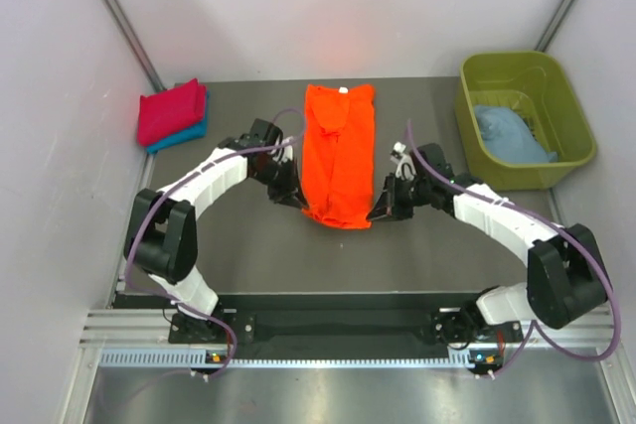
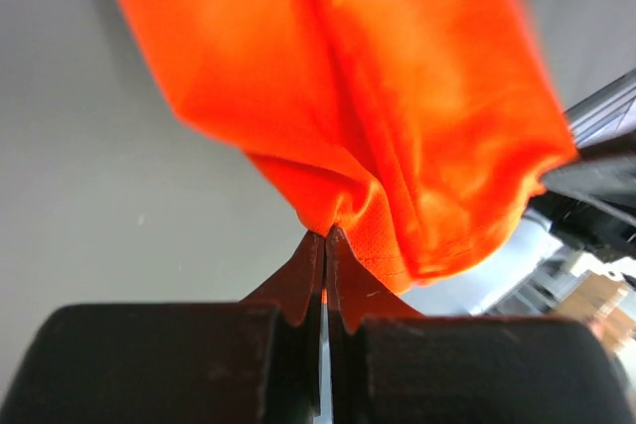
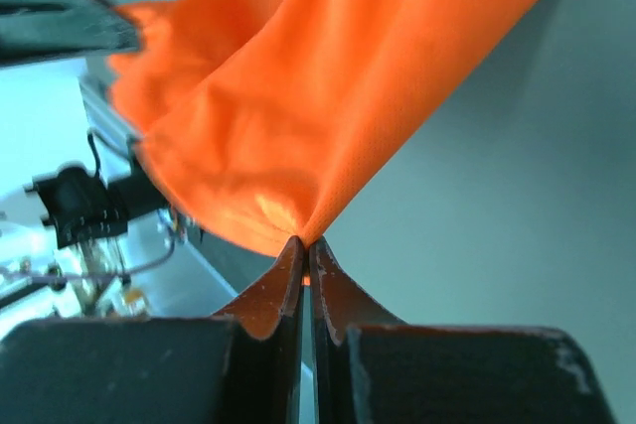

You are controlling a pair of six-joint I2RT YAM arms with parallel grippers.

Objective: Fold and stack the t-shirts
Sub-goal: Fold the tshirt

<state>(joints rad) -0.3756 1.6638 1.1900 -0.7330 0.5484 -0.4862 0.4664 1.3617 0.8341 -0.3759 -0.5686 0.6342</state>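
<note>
Two-handed pinch on a bright orange cloth t-shirt (image 1: 338, 151), lying lengthwise to the left of the olive-green plastic tub (image 1: 517, 60). Clamped fully shut by the left gripper (image 2: 325, 235): the hem corner farther from the tub; by the right gripper (image 3: 303, 242): the corner nearer it. Raise both corners level, keep the hem taut, carry toward the collar, lay down square. Sleeves possibly tucked in already; hard to tell.

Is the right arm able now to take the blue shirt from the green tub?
Probably not yet: the right gripper is shut on the orange t-shirt. Nothing stands between it and the tub.
</note>
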